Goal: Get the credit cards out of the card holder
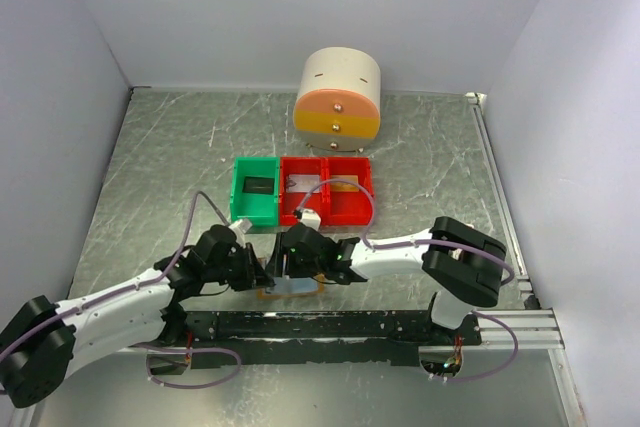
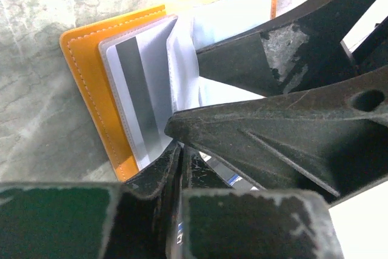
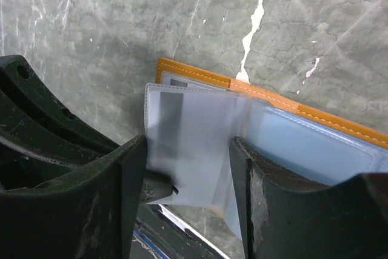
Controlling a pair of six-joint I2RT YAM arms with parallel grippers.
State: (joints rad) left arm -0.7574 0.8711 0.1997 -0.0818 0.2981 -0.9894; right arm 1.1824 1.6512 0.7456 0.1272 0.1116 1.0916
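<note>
The card holder (image 1: pixel 290 289) lies open near the table's front edge, orange cover (image 2: pixel 91 95) down and clear sleeves fanned up. A grey credit card (image 2: pixel 139 101) with a dark stripe sits in the raised sleeve (image 3: pixel 194 144). My left gripper (image 2: pixel 179 150) reaches in from the left (image 1: pixel 262 275) with its jaws pinched together on that card's near edge. My right gripper (image 3: pixel 187 168) stands open over the holder (image 3: pixel 200 76). One finger is at the raised sleeve's outer edge and the other finger (image 3: pixel 254 174) rests by the pale blue pocket. A gold-orange card shows in the right red bin.
Behind the holder stand a green bin (image 1: pixel 255 190) and a red double bin (image 1: pixel 327 190). A round cream and orange drawer unit (image 1: pixel 339 95) stands at the back. A black rail (image 1: pixel 330 325) runs along the near edge.
</note>
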